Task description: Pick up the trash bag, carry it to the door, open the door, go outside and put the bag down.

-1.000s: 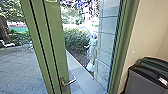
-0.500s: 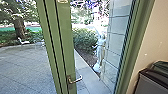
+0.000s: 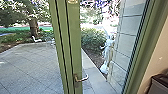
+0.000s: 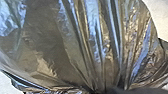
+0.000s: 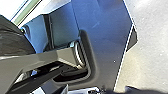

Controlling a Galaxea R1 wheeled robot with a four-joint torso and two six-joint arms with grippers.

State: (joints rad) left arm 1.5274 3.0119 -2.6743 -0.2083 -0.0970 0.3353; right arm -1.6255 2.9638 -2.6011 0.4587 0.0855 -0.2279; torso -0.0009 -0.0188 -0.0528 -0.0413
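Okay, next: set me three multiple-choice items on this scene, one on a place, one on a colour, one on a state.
1. Where is the bin?
A) Under the tree
B) Beside the beige wall
C) Out on the paving

2. What colour is the frame of the door?
A) Red
B) White
C) Green

3. How does the trash bag look?
A) Drawn together in pleats
B) Folded into a flat square
C) Rolled into a tube

Key:
1. B: its dark top shows against that wall in the head view.
2. C: the upright carrying the lever handle is green.
3. A: its shiny folds converge in the left wrist view.
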